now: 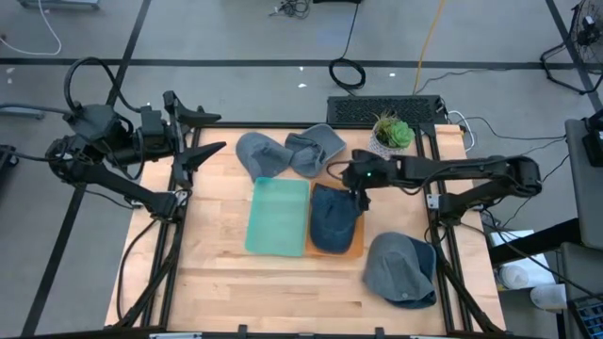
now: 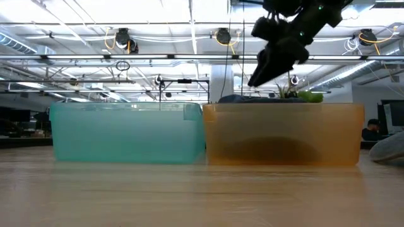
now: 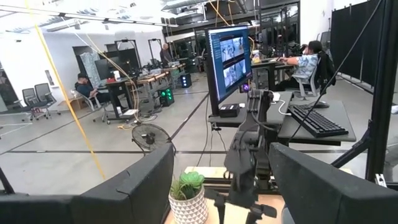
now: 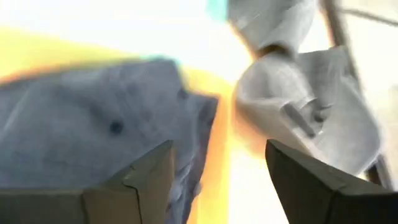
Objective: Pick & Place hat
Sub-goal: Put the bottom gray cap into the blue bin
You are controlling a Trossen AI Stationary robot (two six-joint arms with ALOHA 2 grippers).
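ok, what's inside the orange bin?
A dark blue hat fills the orange bin, with the right end effector open just above. Anything beneath the hat is covered.

A potted plant [image 1: 390, 134] stands beside a keyboard [image 1: 384, 108].

One camera looks straight down on the tabletop [image 1: 283, 278]; another sits at tabletop level, close before both bins. Both share the orange bin [image 2: 284, 135].
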